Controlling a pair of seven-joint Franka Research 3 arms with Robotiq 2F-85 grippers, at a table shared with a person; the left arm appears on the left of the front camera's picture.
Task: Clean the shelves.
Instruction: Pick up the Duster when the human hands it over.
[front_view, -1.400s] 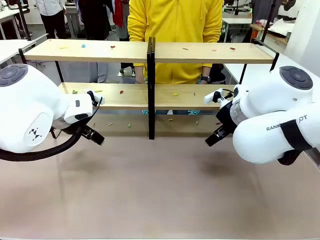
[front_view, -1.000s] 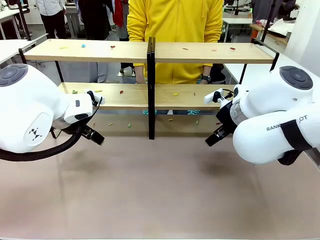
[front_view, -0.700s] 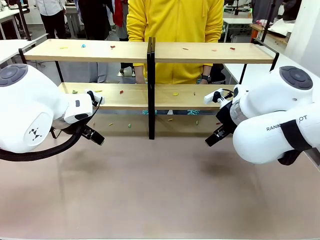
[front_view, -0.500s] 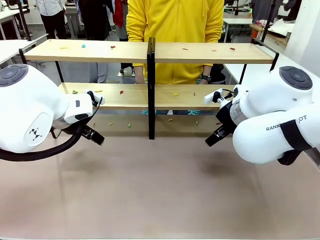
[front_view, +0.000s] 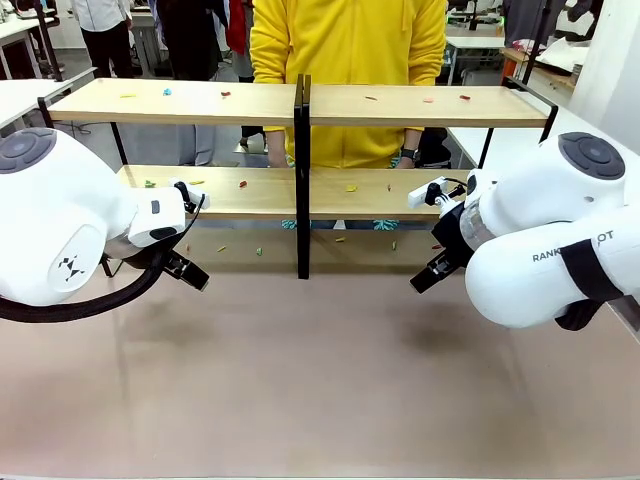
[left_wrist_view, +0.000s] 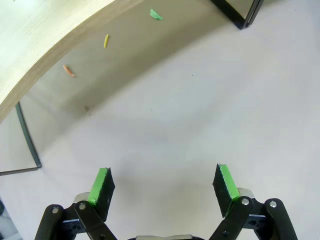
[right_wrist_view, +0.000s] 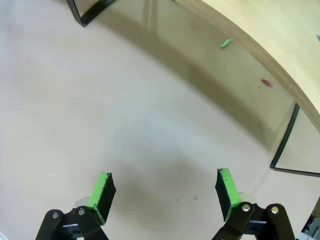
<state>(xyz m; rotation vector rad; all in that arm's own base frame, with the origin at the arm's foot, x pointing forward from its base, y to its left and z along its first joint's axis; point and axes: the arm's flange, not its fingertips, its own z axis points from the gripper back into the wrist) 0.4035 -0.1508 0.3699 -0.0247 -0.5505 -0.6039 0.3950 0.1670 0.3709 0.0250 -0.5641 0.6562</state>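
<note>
Here, the left hand (left_wrist_view: 162, 182) is spread wide and empty, its green pads (left_wrist_view: 101, 184) well apart, hanging above bare bench (left_wrist_view: 200, 110) just in front of the shelves (front_view: 270, 195). The right hand (right_wrist_view: 163, 192) mirrors it on the other side, equally wide and holding nothing. In the front view both hands sit low, near the front edge of the lower boards, one on either side of the black upright (front_view: 303, 170). The shelves stand across the far half of the bench, with a person (front_view: 350, 40) in a yellow top just behind them. Cleaning looks not yet begun: small coloured scraps (front_view: 241, 183) dot the upper and lower boards, and more lie on the bench in the shadow under the rack. All of that appears left to do. The near half of the bench is open, giving free room to move. The tighter spots are the low gap under the lower boards, the board edges, the upright and the thin frame legs (left_wrist_view: 30, 140) at the ends.
</note>
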